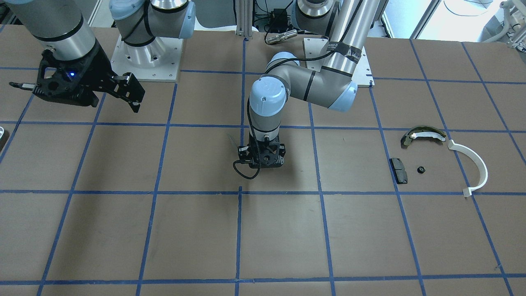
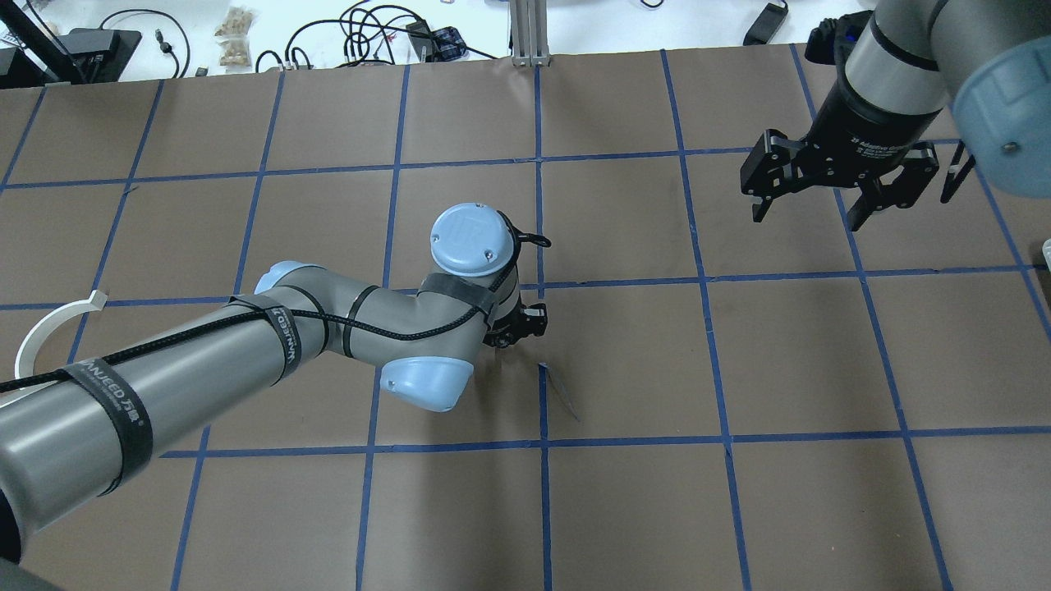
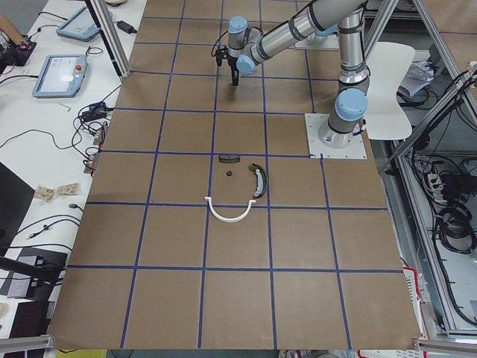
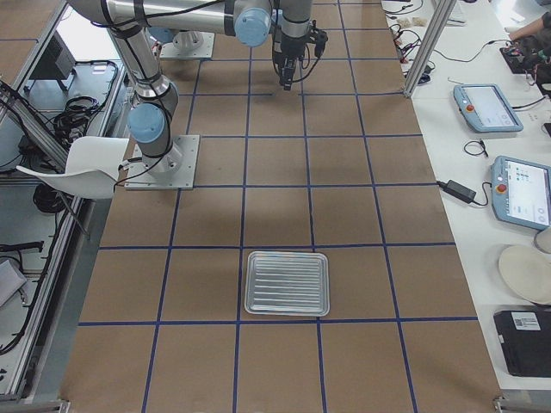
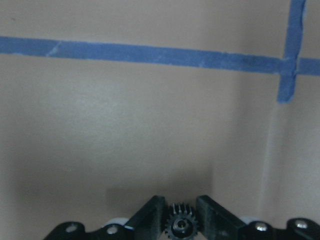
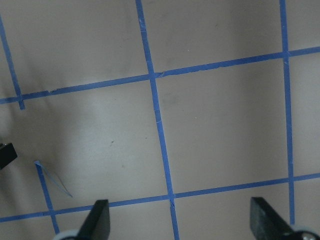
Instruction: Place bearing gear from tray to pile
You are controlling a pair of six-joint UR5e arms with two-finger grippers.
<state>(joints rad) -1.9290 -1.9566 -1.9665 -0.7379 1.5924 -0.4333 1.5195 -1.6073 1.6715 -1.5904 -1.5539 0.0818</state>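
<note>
We keep the bearing gear [image 5: 181, 225] pinched in our left gripper [image 5: 180, 202] above the table's middle, bound, we judge, for the pile [image 1: 423, 135] toward the left end, while our right gripper [image 2: 821, 205] hangs wide open, empty.

Brown table [image 4: 362, 215] gridded in blue tape [image 4: 207, 248]; a white chair [image 4: 82, 168] beside one edge, a white bench [image 4: 435, 129] along the other, holding what may be tablets [image 4: 482, 105].

Shiny ribbed metal tray [image 4: 287, 283]; gear [image 5: 180, 226] perhaps dark metal
</note>
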